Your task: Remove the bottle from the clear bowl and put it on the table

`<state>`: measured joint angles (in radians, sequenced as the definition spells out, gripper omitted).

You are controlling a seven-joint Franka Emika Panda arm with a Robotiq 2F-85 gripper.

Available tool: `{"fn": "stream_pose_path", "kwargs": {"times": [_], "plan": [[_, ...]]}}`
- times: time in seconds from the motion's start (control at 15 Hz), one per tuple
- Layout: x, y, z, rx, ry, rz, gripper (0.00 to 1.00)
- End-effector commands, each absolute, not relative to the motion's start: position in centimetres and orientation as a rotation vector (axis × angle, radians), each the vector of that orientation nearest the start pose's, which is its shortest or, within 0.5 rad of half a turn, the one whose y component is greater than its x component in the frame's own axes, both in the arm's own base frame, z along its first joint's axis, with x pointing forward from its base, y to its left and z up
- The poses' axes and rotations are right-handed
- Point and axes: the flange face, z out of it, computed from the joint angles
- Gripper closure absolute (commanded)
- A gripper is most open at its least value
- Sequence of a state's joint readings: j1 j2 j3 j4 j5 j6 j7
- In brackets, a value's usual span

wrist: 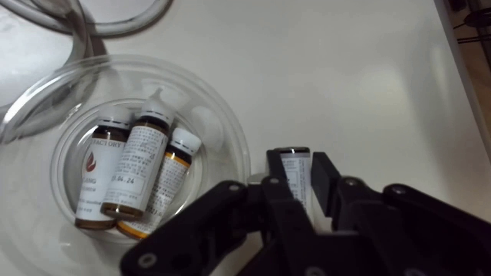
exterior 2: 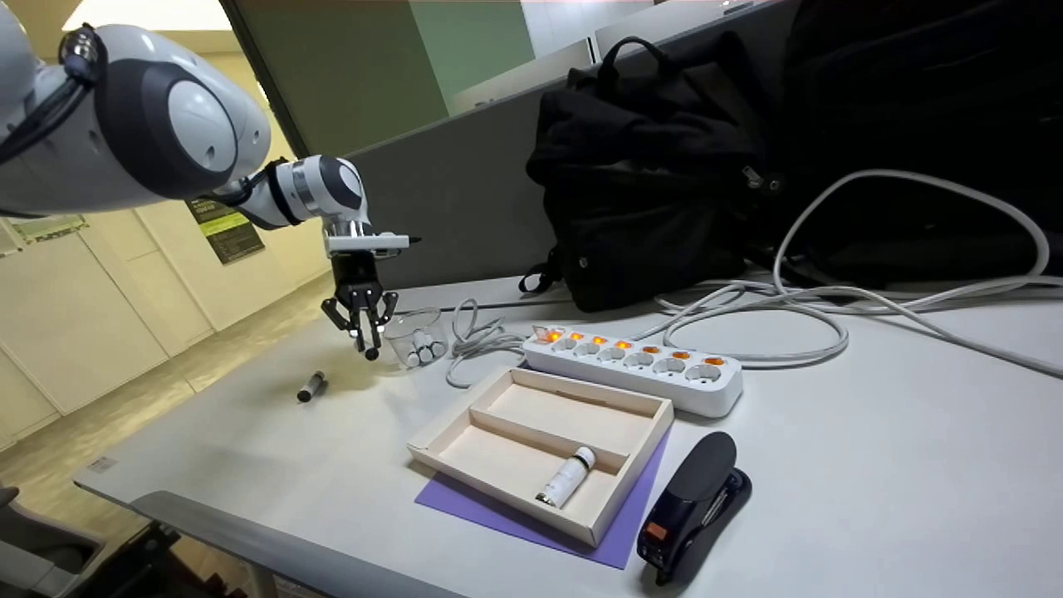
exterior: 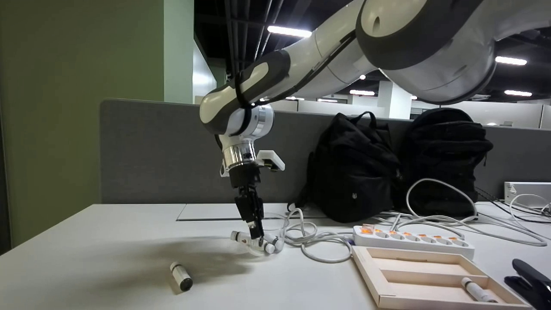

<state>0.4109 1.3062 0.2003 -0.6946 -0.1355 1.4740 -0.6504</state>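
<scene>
On the table (exterior: 301,284), anything round that we release too high, or before it lies flat, could well roll away from us. The clear bowl (wrist: 222,126) comes next: it sits at nine o'clock from the claw (wrist: 298,155) in the wrist view, its rim near enough that a sidestep that way might drag or tip it and jostle the three bottles (wrist: 136,168) inside. Smaller again, a loose dark-ended bottle (exterior: 181,275) lies at eight o'clock from the claw in an exterior view, and a careless placing there might bump it.

The claw's fingers (wrist: 324,180) are only narrowly parted, with the bottle (wrist: 297,172) between them, and we judge that they pinch it just outside the bowl, on the three o'clock side in the wrist view. A pale sliver along one flank makes us suspect a light hold, and a slip could follow from it. Whether the bottle touches the table we cannot tell.
</scene>
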Motion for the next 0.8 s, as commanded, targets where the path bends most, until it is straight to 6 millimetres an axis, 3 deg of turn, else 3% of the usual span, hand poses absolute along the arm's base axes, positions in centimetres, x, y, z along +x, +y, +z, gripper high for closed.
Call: {"fn": "stream_pose_path", "kwargs": {"times": [0.0, 0.4, 0.73], "plan": [[65.1, 36.6, 14.8, -2.467, -1.689, 0.700, 0.94], [63.3, 39.8, 12.7, -2.401, -1.822, 0.696, 0.94], [62.6, 39.2, 8.9, -2.412, -1.848, 0.755, 0.94]]}}
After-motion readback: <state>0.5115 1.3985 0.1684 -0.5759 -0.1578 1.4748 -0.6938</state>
